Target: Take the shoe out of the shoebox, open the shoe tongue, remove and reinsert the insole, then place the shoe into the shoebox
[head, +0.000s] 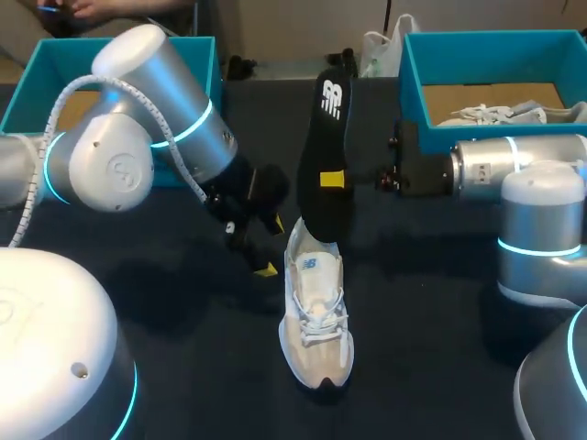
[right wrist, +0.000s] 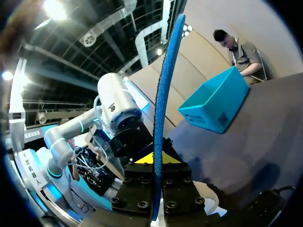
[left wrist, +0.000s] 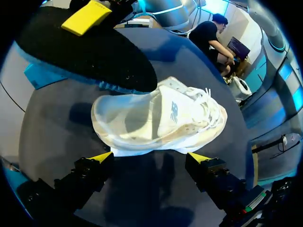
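A white and beige shoe [head: 316, 321] lies on the dark table [head: 431, 348], its toe toward the front edge. Over its heel opening a black insole [head: 326, 156] stands nearly upright, with my right gripper [head: 332, 179] shut on its middle. The insole's lower end meets the shoe's opening; whether it is inside is hidden. In the right wrist view the insole [right wrist: 163, 104] shows edge-on between the closed fingers of the right gripper [right wrist: 157, 163]. My left gripper [head: 269, 247] is open beside the shoe's left side. In the left wrist view, the shoe [left wrist: 161, 118] lies just ahead of the spread fingers of the left gripper [left wrist: 149, 158], under the insole [left wrist: 85, 47].
A teal shoebox [head: 55, 55] stands at the back left behind my left arm. A second teal shoebox [head: 408, 82] at the back right holds another pale shoe [head: 514, 112]. The back-left box [right wrist: 215, 101] shows past the insole in the right wrist view.
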`<state>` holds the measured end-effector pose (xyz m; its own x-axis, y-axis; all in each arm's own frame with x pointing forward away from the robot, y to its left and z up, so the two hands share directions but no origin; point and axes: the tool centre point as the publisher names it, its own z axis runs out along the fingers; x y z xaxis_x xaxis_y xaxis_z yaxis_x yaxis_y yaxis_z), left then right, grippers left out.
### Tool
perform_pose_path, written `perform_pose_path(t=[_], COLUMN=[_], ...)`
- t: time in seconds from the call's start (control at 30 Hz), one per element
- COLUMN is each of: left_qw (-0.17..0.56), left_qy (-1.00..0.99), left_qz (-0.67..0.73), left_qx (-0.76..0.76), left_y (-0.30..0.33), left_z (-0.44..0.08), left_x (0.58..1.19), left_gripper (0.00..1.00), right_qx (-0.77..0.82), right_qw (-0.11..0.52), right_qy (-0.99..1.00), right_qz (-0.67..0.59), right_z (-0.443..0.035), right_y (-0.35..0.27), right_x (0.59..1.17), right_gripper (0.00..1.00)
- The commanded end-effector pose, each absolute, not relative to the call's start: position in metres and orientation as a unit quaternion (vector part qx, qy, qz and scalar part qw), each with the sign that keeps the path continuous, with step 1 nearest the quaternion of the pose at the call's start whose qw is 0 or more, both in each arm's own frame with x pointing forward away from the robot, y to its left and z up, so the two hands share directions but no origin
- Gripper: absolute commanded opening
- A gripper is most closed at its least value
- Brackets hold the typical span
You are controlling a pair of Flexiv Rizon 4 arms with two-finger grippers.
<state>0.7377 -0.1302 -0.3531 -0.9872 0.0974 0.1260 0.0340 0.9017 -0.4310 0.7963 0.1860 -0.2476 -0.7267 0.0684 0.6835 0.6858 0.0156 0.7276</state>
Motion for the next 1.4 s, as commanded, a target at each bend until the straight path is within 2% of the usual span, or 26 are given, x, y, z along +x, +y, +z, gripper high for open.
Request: perform_pose_path(t=[0.03,0.4,0.77,1.23,1.4], left_qw=[0.080,0.078,0.069,0.069,0.069], left_qy=[-0.974,-0.975,-0.979,-0.979,-0.979], left_qz=[0.208,0.206,0.191,0.191,0.191], left_qx=[-0.032,-0.031,-0.033,-0.033,-0.033], left_y=[-0.135,-0.137,-0.138,-0.138,-0.138], left_z=[-0.355,-0.360,-0.363,-0.363,-0.363], left_x=[0.744,0.745,0.745,0.745,0.745], left_gripper=[1.00,1.00,1.00,1.00,1.00], right_qx=[-0.279,-0.278,-0.258,-0.255,-0.252], right_qw=[0.243,0.240,0.198,0.199,0.177], right_qy=[-0.670,-0.674,-0.672,-0.674,-0.675], right_qz=[-0.644,-0.641,-0.666,-0.664,-0.671], right_z=[-0.252,-0.255,-0.258,-0.265,-0.264], right_y=[0.191,0.194,0.201,0.203,0.201], right_x=[0.801,0.802,0.807,0.809,0.809], right_gripper=[0.00,0.00,0.00,0.00,0.00])
